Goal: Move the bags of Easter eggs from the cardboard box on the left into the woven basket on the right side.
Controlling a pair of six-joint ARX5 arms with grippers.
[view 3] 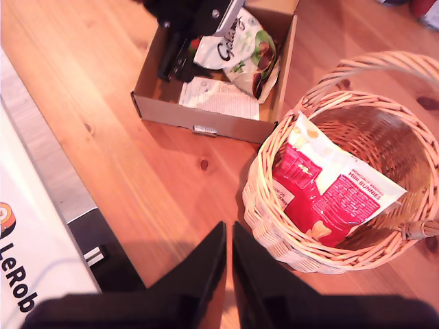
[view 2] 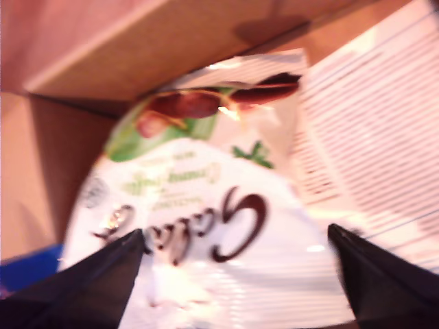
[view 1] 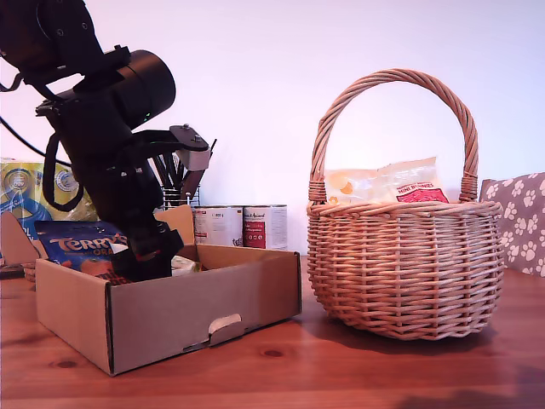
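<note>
The brown cardboard box [view 1: 196,307] stands at the exterior view's left, and my first gripper [view 1: 156,256] reaches down into it. Its jaws [view 2: 236,274] are open, straddling the white bag with dark print [view 2: 206,226], close above it. Beside the arm in the box leans the glossy blue Terry's bag [view 1: 77,245]. At the exterior view's right, the woven basket [view 1: 400,273] holds the cream-and-red Mini Bunnies bag [view 1: 409,183]. My second gripper [view 3: 228,260] hangs shut and empty high over the table, looking down on the box [view 3: 206,120], white bag [view 3: 240,51], basket [view 3: 264,205] and Mini Bunnies bag [view 3: 329,195].
A white printed sheet [view 3: 219,96] lies on the box floor beside the white bag. Metal tins [view 1: 247,226] and a yellow-and-blue pack [view 1: 25,192] stand behind the box. A paw-print cushion [view 1: 519,221] sits past the basket. Bare wooden table [view 1: 341,366] runs along the front.
</note>
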